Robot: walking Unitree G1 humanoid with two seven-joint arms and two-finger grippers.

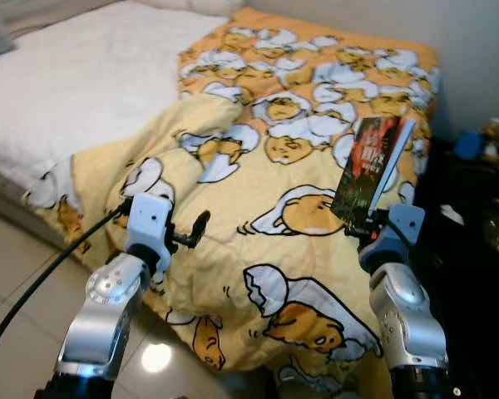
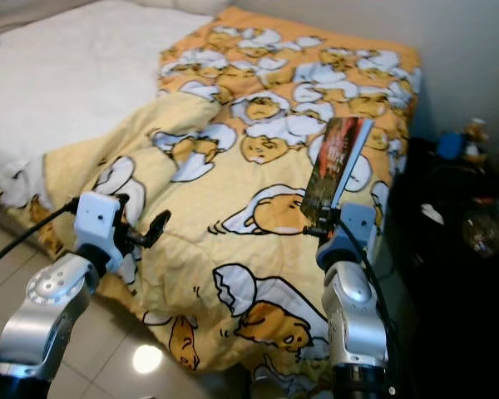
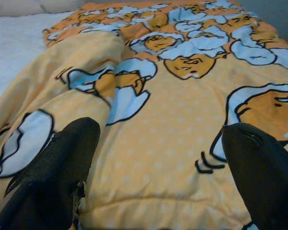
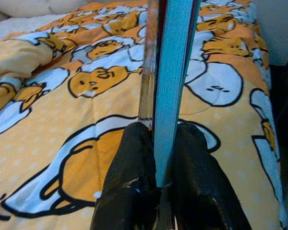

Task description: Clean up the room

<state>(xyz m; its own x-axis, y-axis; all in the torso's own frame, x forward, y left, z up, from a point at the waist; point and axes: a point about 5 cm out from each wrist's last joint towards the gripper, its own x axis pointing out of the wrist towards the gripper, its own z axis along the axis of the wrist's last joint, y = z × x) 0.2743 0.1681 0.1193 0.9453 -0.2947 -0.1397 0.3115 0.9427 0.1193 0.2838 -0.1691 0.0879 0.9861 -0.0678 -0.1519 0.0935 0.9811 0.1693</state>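
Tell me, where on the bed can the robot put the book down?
Free: the flat yellow quilt ahead of the right end effector holding the book, and the white sheet left. Crowded: the dark stand right.

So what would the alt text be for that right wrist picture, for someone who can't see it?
Two black fingers of the right gripper pinch the bottom edge of a thin book, held upright and seen edge-on. Behind it spreads a yellow blanket printed with cartoon eggs.
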